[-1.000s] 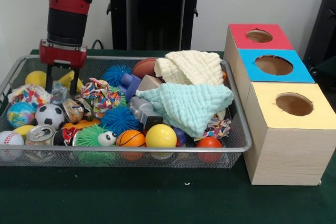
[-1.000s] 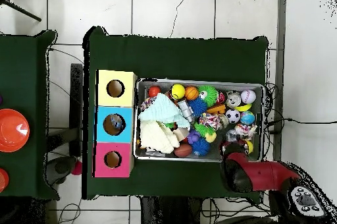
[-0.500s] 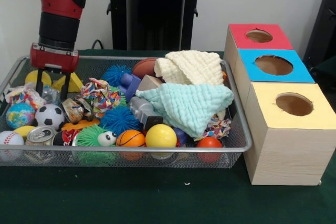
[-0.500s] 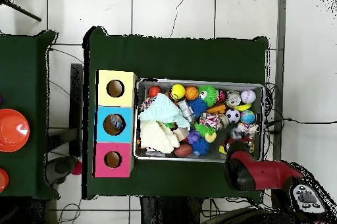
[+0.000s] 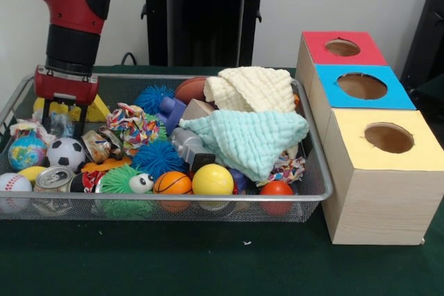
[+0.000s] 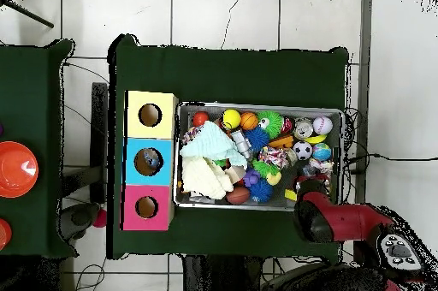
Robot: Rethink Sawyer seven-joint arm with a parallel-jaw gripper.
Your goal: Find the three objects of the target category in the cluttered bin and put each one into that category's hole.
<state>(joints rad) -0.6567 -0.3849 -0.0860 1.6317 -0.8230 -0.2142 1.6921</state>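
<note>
Your claw (image 5: 62,117) hangs with its two prongs apart inside the wire bin (image 5: 316,171), over what looks like a crinkled wrapper just above the soccer ball (image 5: 66,153); the globe ball (image 5: 28,151) lies beside that ball

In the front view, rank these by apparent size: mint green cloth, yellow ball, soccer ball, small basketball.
Largest to smallest in the front view:
1. mint green cloth
2. yellow ball and soccer ball: look about alike; the yellow ball sits nearer the camera, so unranked
3. small basketball
</note>
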